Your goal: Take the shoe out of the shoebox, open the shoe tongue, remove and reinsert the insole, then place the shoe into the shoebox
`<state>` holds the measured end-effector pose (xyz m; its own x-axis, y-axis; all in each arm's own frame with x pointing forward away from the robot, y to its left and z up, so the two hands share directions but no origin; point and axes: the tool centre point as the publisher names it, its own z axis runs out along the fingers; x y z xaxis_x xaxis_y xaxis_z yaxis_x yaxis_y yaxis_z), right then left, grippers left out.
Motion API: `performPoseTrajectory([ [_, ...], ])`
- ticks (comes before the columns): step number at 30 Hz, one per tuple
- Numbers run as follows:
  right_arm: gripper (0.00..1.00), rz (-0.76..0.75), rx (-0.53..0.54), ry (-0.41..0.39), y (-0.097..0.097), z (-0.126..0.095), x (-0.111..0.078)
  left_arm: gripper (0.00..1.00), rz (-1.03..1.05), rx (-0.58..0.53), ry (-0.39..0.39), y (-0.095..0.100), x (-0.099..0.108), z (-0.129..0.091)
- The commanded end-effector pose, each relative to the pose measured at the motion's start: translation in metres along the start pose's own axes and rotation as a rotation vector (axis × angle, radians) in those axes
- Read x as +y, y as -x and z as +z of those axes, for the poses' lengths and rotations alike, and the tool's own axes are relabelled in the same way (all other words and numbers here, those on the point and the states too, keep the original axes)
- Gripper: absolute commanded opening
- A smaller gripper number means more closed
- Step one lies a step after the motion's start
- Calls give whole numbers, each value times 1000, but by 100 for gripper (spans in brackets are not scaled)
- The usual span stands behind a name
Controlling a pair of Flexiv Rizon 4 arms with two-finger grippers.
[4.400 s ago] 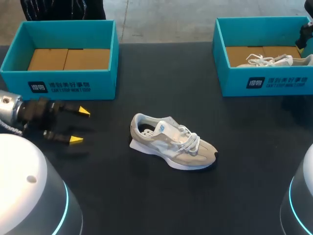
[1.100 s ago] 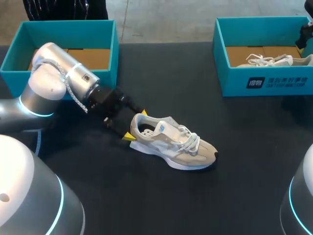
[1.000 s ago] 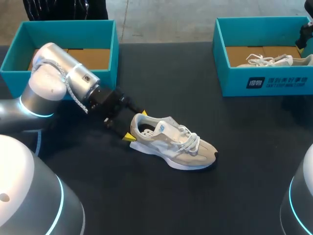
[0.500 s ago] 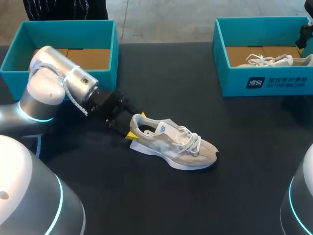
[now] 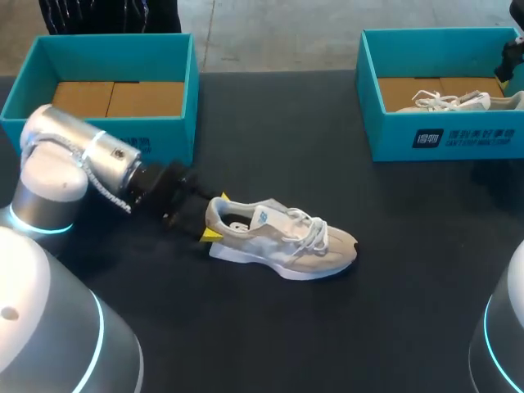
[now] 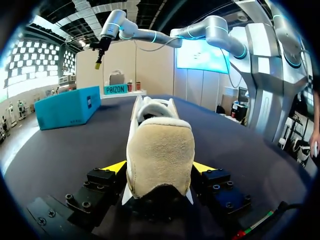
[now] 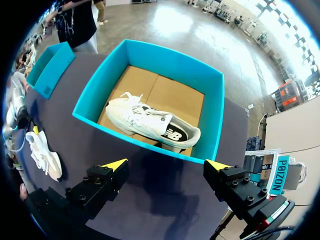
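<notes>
A beige and white sneaker lies on the black table, toe pointing right. My left gripper is at its heel. In the left wrist view the heel fills the gap between the two yellow fingertips, which press on it from both sides, so the gripper is shut on the shoe. The left shoebox stands behind the left arm with only cardboard inside. My right gripper hangs open above the near wall of the right shoebox; in the head view only a dark bit of the right gripper shows.
A second white sneaker lies inside the right shoebox. The left shoebox's front wall is close behind the left wrist. Bare black tabletop stretches in front of the shoe and between the two boxes.
The left fingers closed in on the sneaker's heel. The arm then drew back to the left, and the shoe slid left with it and turned slightly. The right arm kept still.
</notes>
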<state>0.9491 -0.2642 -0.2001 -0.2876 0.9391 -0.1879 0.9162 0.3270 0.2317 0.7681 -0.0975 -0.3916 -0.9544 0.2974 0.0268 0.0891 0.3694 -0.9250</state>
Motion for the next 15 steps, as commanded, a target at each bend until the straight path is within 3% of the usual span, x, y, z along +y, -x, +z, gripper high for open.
performPoseTrajectory([
  [1,100,-1,1,0,0,0,0,0,-2,-120,-11,-12,2,-8],
  [15,100,-1,1,0,0,0,0,0,-29,-241,-39,-30,8,-30],
])
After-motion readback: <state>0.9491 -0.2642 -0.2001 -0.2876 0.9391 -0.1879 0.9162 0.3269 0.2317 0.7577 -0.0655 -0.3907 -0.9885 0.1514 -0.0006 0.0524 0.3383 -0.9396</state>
